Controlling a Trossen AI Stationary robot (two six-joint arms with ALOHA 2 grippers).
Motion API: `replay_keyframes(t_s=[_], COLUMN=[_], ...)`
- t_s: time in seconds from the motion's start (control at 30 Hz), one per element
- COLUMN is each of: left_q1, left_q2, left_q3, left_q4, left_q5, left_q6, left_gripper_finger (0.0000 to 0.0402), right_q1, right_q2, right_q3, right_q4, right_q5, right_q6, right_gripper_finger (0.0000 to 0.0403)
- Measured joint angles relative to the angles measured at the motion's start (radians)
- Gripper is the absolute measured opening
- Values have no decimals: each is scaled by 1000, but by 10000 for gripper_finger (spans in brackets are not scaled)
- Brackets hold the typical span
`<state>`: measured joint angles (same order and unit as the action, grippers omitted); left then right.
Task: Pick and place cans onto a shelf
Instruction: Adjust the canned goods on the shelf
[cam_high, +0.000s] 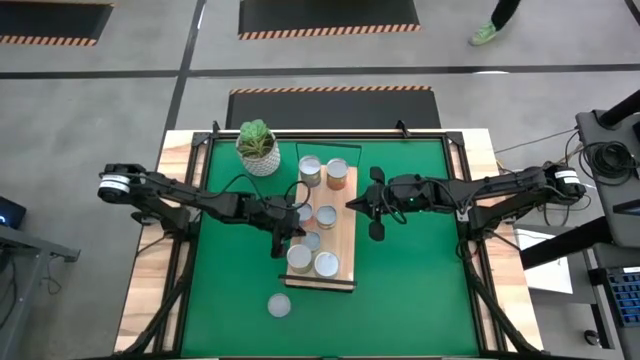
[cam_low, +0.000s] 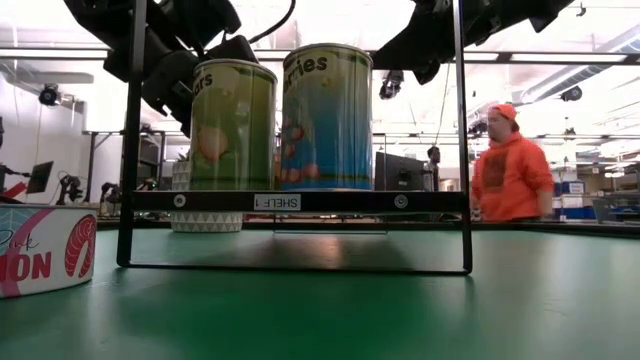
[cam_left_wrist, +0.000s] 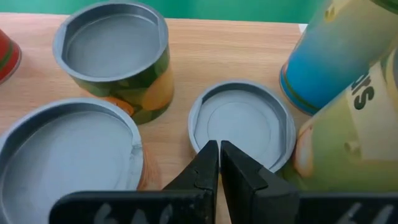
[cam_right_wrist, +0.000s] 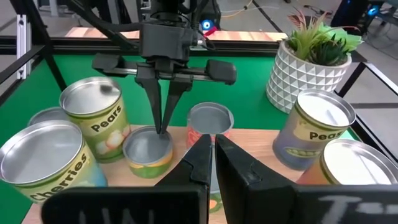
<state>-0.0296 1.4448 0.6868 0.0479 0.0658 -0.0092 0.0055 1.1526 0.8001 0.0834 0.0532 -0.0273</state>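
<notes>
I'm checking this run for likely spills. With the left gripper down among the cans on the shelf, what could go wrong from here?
1. The left gripper, shut, points into a short can beside the tall Pears can; a sideways move could tip that one.
2. The right gripper, shut, hangs well above the crowded shelf's right edge; dropping could strike a can.
3. One can lies off the shelf on the green mat, possibly missed.

surface: green mat (cam_high: 400, 250) on table | on mat: wooden shelf (cam_high: 347, 240) between the two grippers, white plant pot (cam_high: 260, 152) beyond left gripper (cam_high: 291, 228), one lone can (cam_high: 279, 305) nearer than left gripper | on shelf: seven cans, one low can (cam_left_wrist: 241, 124) directly under the left gripper's tips
</notes>
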Motion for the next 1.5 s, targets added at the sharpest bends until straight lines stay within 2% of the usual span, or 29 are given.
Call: replay_keyframes(t_s=[0.37, 0.53, 0.87, 1.03, 1.3, 1.5], left_q1=[0, 0, -2, -5, -22, -37], left_q2=[-1, -2, -6, -11, -79, -192], left_q3=[1, 26, 153, 183, 181, 127], left_q4=[-20, -135, -405, -463, -472, -424], left_q5=[0, 5, 6, 6, 6, -22], left_q6=[-25, -62, -55, -42, -33, -14], left_gripper_finger=[0, 0, 0, 0, 0, 0], right_q1=[0, 0, 0, 0, 0, 0], right_q2=[0, 0, 0, 0, 0, 0], right_q3=[0, 0, 0, 0, 0, 0], right_q4=[0, -1, -3, -4, -26, -26], right_q5=[0, 0, 0, 0, 0, 0], right_q6=[0, 0, 0, 1, 6, 37], right_gripper_finger=[11, 11, 11, 11, 11, 11])
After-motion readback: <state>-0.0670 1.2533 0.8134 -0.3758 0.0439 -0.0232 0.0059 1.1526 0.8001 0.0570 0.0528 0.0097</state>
